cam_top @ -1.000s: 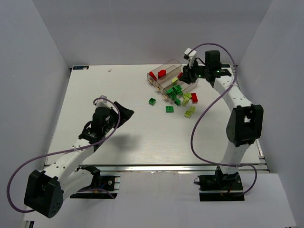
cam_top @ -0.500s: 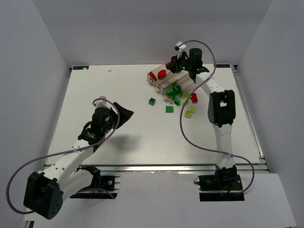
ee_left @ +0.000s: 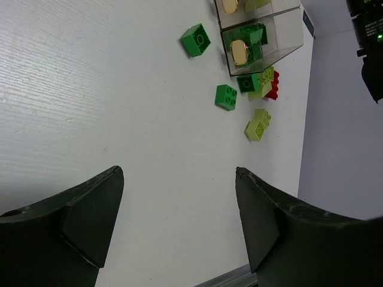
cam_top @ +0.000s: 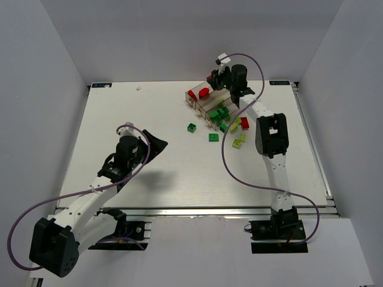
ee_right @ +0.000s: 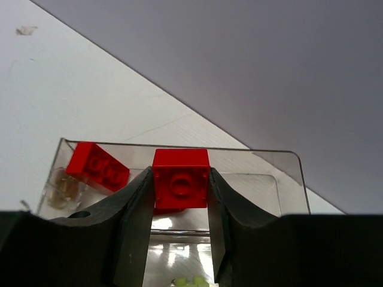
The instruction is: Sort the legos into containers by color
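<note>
at far end of containers (cam_top: 210, 98): my right fingers (ee_right: 134, 215) narrow, clamped on red brick (ee_right: 180, 186), above lane holding other red lego (ee_right: 97, 165). risk: released from this height, brick bounces off rim onto surface (cam_top: 149, 119) or into neighbour lane; may cling to one finger. right arm stretched far, wrist tipped toward back wall. left fingers (ee_left: 84, 215) wide, holding nothing, raised over mid surface. loose legos (cam_top: 213, 137) beside containers.

I see my left gripper (ee_left: 179, 178) with fingers spread wide over the white table (ee_left: 90, 89). Well ahead of the fingertips: dark green brick (ee_left: 195, 39), second green brick (ee_left: 226, 97), lime brick (ee_left: 258, 124), red brick (ee_left: 274, 91) beside the clear tray (ee_left: 282, 34).
</note>
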`<action>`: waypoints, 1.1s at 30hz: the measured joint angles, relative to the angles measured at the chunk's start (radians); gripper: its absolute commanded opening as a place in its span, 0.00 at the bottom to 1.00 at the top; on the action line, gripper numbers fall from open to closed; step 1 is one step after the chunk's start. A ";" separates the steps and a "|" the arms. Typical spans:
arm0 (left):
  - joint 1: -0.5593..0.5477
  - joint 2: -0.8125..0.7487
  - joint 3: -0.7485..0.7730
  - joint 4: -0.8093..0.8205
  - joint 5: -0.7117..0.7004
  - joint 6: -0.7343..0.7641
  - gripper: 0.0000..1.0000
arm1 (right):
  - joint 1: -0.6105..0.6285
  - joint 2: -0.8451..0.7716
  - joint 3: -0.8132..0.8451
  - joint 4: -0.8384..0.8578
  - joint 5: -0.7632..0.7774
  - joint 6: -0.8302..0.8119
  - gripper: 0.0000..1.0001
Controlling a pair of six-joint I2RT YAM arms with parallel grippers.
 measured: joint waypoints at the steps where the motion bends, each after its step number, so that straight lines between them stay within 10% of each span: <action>1: 0.000 0.000 0.000 -0.002 -0.001 0.000 0.85 | 0.000 0.008 0.000 0.003 0.009 -0.002 0.16; 17: 0.000 0.010 0.003 -0.014 -0.001 0.004 0.91 | -0.001 0.077 0.021 0.003 0.069 -0.041 0.66; 25: 0.000 0.209 0.133 -0.017 0.008 0.090 0.91 | -0.010 -0.023 -0.095 -0.044 -0.050 -0.089 0.54; 30: -0.004 0.431 0.357 -0.079 0.013 0.232 0.95 | -0.047 -0.318 -0.289 -0.184 -0.282 -0.195 0.19; 33: -0.013 0.625 0.548 -0.119 0.029 0.340 0.98 | -0.078 -0.531 -0.371 -0.283 -0.388 -0.268 0.24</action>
